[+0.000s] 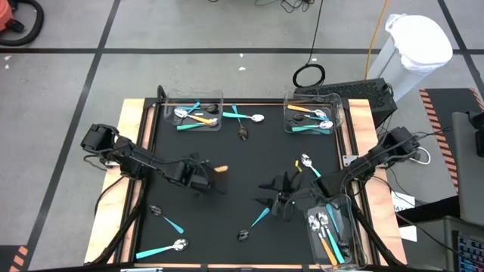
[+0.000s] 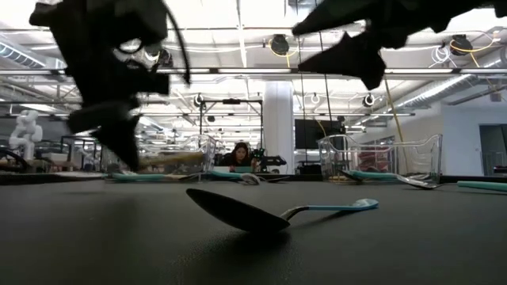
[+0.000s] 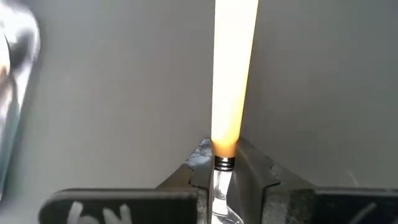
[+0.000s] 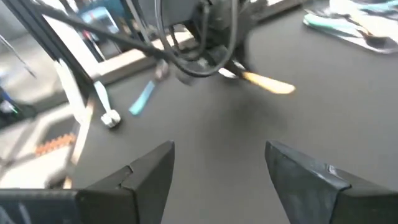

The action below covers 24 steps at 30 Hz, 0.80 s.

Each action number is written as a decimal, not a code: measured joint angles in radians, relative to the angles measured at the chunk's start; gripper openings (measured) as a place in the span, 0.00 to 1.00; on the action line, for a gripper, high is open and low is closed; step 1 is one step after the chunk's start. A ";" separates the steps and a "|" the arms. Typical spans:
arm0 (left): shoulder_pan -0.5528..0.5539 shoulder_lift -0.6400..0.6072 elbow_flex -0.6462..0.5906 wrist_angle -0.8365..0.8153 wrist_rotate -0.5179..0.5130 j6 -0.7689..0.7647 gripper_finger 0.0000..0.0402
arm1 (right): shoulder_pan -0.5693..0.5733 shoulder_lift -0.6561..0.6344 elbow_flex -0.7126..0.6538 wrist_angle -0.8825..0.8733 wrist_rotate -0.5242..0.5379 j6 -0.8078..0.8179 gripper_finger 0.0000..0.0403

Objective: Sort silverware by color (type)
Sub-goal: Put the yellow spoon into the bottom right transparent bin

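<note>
- Left wrist view settles the step in hand: the left gripper is clenched on an orange spoon, pinching it at the neck where the handle meets the metal, handle pointing out ahead.
- High view puts that gripper over the middle-left of the mat, the orange handle poking toward the centre and lifted clear of the surface, as the right wrist view also suggests.
- Next move, as I judge it: bring the spoon to the mat's centre and hand it to the right gripper. All three bins already hold mixed colours, so I cannot tell which is the target.
- Right gripper waits near mat centre-right, fingers spread wide and empty.
- Bins: far-left bin, far-right bin, near-right bin.
- Loose pieces left: teal spoons near the front-left corner, a dark-headed teal spoon front centre, another beside the right arm, and two between the far bins.
- Obstacles: the right arm sits across the path to the near-right bin; the far bins look open to reach.
</note>
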 joint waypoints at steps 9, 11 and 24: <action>-0.030 0.002 0.031 0.521 -0.222 0.253 0.10 | -0.053 0.149 0.000 0.347 0.048 -0.030 0.61; -0.037 0.001 0.031 0.657 -0.227 0.331 0.11 | -0.065 0.176 0.000 0.414 0.059 -0.058 0.61; -0.088 0.000 0.032 0.912 -0.166 0.449 0.11 | -0.086 0.197 0.000 0.647 0.078 -0.361 0.61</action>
